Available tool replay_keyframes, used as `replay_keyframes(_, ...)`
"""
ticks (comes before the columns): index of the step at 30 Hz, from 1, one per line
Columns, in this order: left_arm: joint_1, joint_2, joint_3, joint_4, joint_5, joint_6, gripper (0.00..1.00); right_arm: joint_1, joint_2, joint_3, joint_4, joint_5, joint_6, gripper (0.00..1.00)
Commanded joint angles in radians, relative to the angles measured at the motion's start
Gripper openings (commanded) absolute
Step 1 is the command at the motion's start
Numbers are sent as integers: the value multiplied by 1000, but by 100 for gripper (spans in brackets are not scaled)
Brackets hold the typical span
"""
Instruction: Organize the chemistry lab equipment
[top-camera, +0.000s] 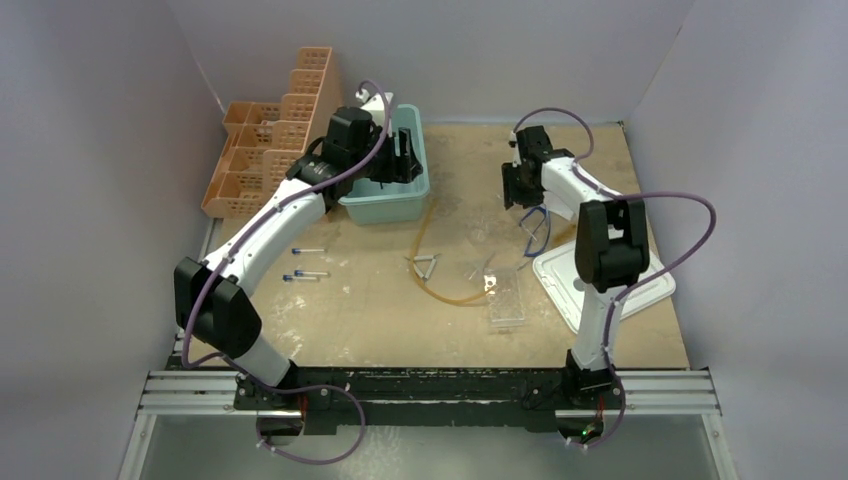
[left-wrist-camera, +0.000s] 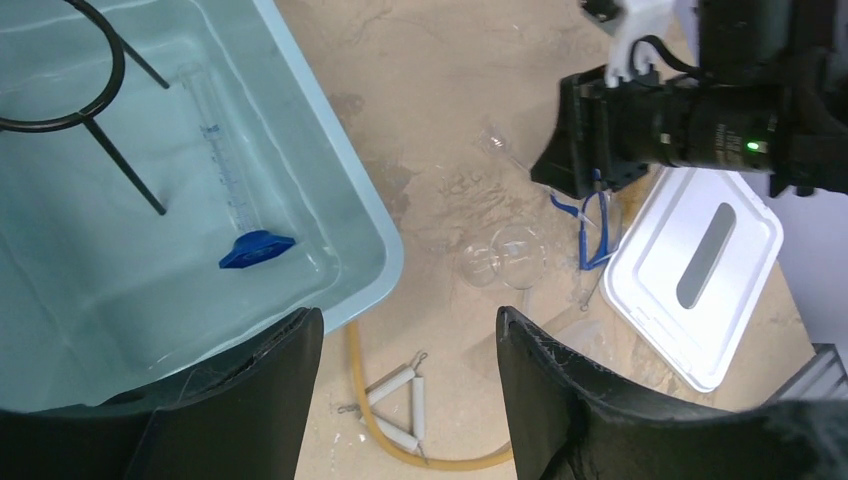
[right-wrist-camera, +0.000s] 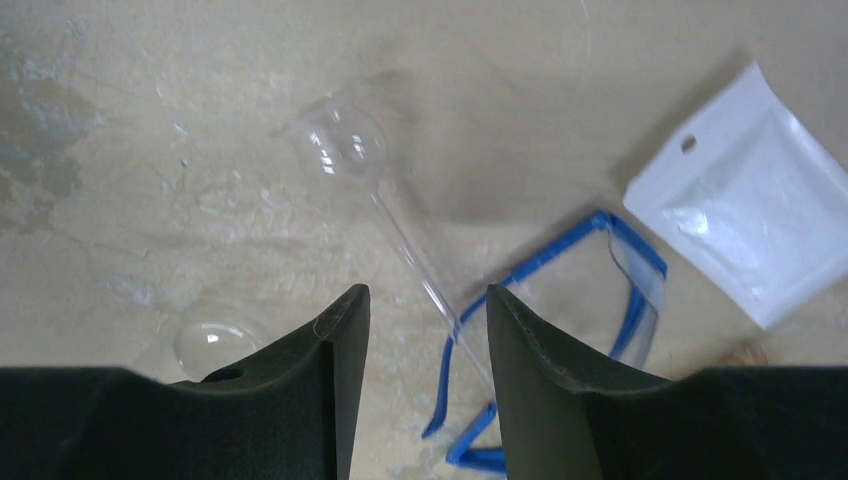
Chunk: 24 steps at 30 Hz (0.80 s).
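Well, the wooden table (top-camera: 380, 330) carries everything, with the teal bin (top-camera: 395, 205) at the back and a white lid (top-camera: 640, 290) lying flat on the right. The left gripper (left-wrist-camera: 410, 330) hangs over the bin's near corner, its fingers spread and nothing between them. Inside the bin lie the black wire ring with stem (left-wrist-camera: 88, 113) and a clear graduated cylinder (left-wrist-camera: 225, 170) on a blue foot. The right gripper (right-wrist-camera: 427, 300) hovers low over the blue-framed goggles (right-wrist-camera: 630, 265), its fingers parted too, gripping nothing, and the thin neck of a round glass flask (right-wrist-camera: 335, 140) runs toward the gap between them. A white pouch (right-wrist-camera: 750, 220) lies just beyond the goggles. Mid-table, the amber hose (top-camera: 452, 299) curls around the wire triangle (top-camera: 426, 265), with the clear tube rack (top-camera: 507, 298) beside it. Three blue-capped clear tubes (top-camera: 308, 272) lie close together to the left.
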<state>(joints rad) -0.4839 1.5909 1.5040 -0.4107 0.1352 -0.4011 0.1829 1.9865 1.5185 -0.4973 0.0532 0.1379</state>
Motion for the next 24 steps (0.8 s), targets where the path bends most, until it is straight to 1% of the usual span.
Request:
replay_keyframes(1,4,-32,5,92,39,-28,64,10,40,116,-55,-25,-78,48)
replay_keyframes(5,4,-21,16,96,37,-25,65,11,69,120,-34,-24,-116,46)
replay_keyframes(8,4,-13,22,98,39,-18,65,11,110,144,-52,-6,-159,44)
replay_keyframes(15,4,-2,24,107,40,-6,65,13,152,170,-59,-2,-198,38)
replay_keyframes(20,4,4,28,112,40,7,66,13,153,142,-42,-52,-280,34)
replay_keyframes(22,4,5,29,117,38,5,66,13,158,141,-44,-51,-285,29)
replay_keyframes(24,4,7,31,120,40,2,66,13,155,149,-45,-45,-286,19)
